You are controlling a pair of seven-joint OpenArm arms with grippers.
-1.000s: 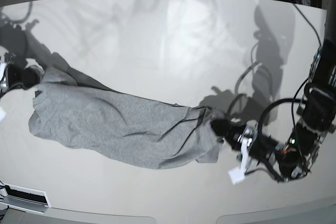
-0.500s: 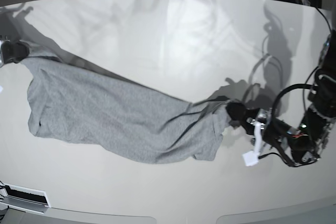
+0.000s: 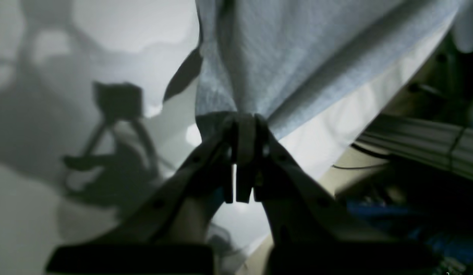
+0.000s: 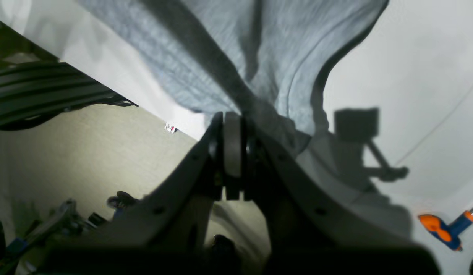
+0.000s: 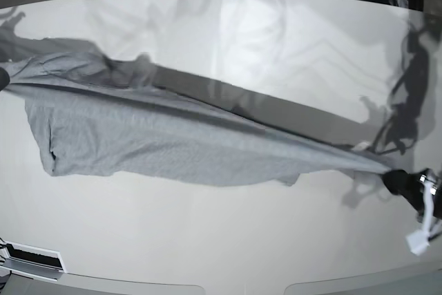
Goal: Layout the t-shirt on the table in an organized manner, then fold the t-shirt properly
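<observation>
T-shirt (image 5: 173,150) hangs stretched across the bench (image 5: 228,39) from left edge to lower right, my left pincer (image 3: 242,126) and right pincer (image 4: 232,118) each clamped on fabric; laying-out step, so next I should lower it flat.

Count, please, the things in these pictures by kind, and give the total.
Heather-grey knit t-shirt: 1
Glossy white-cream table: 1
Black robot grippers, jaws shut on the shirt: 2, left, right
Orange-and-blue tool: 1
Total: 5
</observation>
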